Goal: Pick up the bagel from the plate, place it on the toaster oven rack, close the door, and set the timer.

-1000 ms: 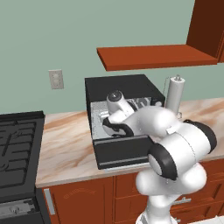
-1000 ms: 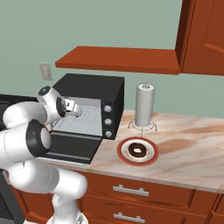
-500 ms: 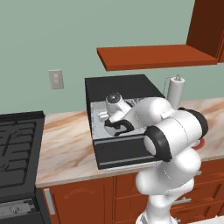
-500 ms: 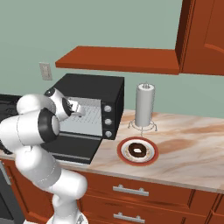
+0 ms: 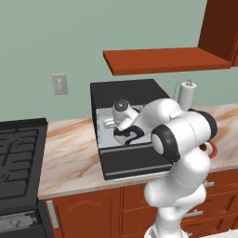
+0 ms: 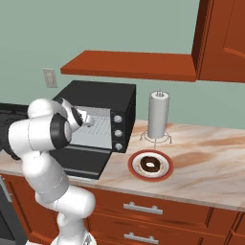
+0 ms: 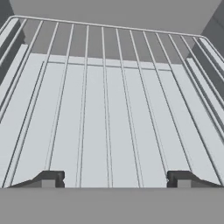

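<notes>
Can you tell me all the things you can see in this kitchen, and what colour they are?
bagel: one, dark brown, on the plate
plate: one, red-orange rim, cream centre, on the counter right of the oven
toaster oven: one, black, on the counter
toaster oven rack: one, silver, inside the oven
door: one, black, folded down open
paper-towel roll: one, white, behind the plate
stove: one, black, far left
shelf: one, reddish brown, above the oven
gripper: one, dark tips, open over the rack
</notes>
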